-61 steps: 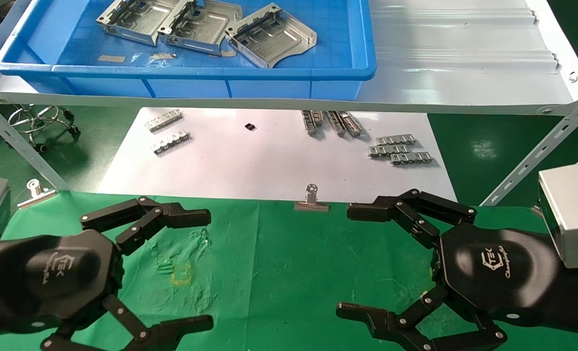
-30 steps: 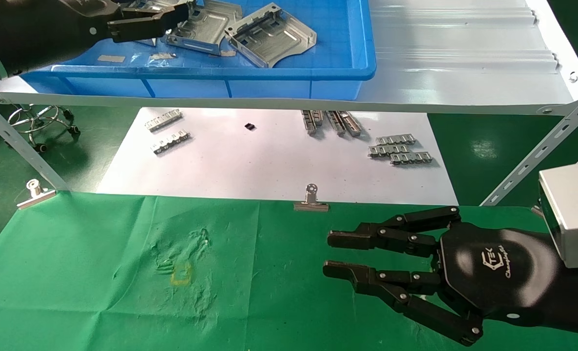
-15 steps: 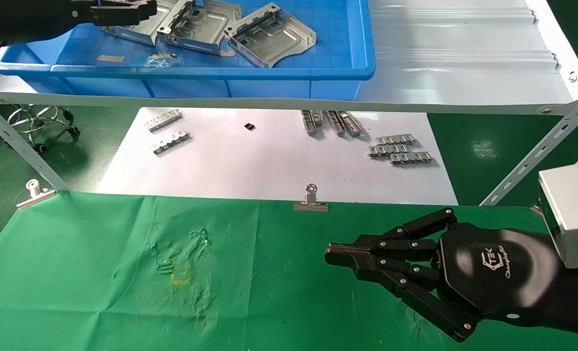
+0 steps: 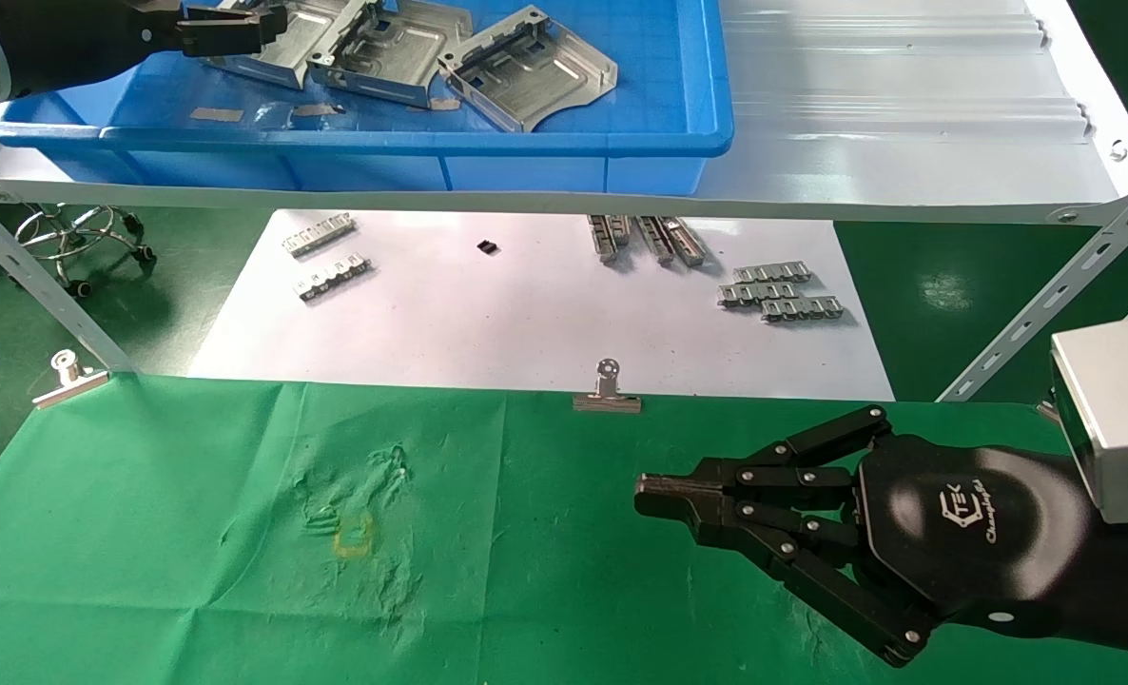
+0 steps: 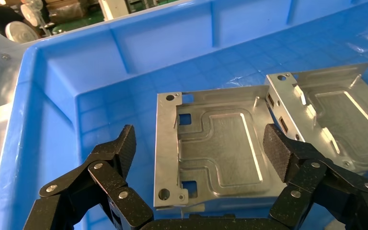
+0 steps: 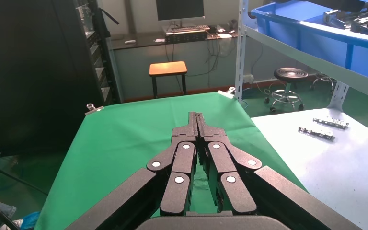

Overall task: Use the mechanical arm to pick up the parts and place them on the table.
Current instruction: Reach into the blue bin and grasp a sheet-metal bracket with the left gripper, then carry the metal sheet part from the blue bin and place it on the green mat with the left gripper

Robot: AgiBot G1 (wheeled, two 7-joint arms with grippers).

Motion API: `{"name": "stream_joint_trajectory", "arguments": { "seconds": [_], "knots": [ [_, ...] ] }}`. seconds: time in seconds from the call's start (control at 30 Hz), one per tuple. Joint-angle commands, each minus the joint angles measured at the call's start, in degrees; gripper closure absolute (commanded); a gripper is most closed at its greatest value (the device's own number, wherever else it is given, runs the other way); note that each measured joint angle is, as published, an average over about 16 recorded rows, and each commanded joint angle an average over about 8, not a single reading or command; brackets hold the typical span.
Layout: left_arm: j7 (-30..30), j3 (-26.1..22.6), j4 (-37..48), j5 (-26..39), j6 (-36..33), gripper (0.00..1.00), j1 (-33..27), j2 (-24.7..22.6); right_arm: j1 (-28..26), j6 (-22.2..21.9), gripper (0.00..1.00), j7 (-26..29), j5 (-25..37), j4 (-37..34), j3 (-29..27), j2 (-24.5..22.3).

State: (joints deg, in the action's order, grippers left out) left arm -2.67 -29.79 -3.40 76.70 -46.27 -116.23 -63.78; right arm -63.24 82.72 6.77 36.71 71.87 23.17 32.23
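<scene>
Three silver parts lie in the blue bin [image 4: 431, 143] on the shelf: a left one [image 4: 279, 48], a middle one [image 4: 402, 48] and a right one [image 4: 531, 67]. My left gripper [image 4: 231, 24] is open in the bin, at the left part. In the left wrist view its fingers [image 5: 201, 146] stand on either side of that part [image 5: 215, 148], apart from its edges; the middle part [image 5: 338, 112] lies beside it. My right gripper [image 4: 642, 497] is shut and empty, well above the green table [image 4: 193, 533]; it also shows in the right wrist view [image 6: 197, 115].
A white sheet [image 4: 526, 304] behind the green cloth carries small toothed metal strips [image 4: 778, 290]. A binder clip [image 4: 607, 392] holds the cloth's far edge, another [image 4: 69, 376] its left corner. The grey shelf [image 4: 906, 124] and its slanted braces [image 4: 1049, 295] overhang the sheet.
My left arm rose from the table into the bin and drew back left to the left part. My right gripper went from wide open to shut and has stayed put.
</scene>
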Motion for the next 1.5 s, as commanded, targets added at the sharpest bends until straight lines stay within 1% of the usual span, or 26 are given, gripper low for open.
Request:
{"name": "stream_joint_trajectory", "arguments": {
  "seconds": [0.03,0.53,1.5],
  "knots": [
    [0.8,0.1,0.6,0.0,0.7,1.0,-0.2,-0.4,0.0,0.0,1.0,0.0,0.0,0.0,0.0,0.0],
    [2.7,-0.3,2.8,0.5,5.1,1.0,0.1,-1.9,0.0,0.0,1.0,0.0,0.0,0.0,0.0,0.0],
    [5.9,0.8,2.2,-1.0,6.7,1.0,0.5,-1.3,0.0,0.0,1.0,0.0,0.0,0.0,0.0,0.0]
  ]
}}
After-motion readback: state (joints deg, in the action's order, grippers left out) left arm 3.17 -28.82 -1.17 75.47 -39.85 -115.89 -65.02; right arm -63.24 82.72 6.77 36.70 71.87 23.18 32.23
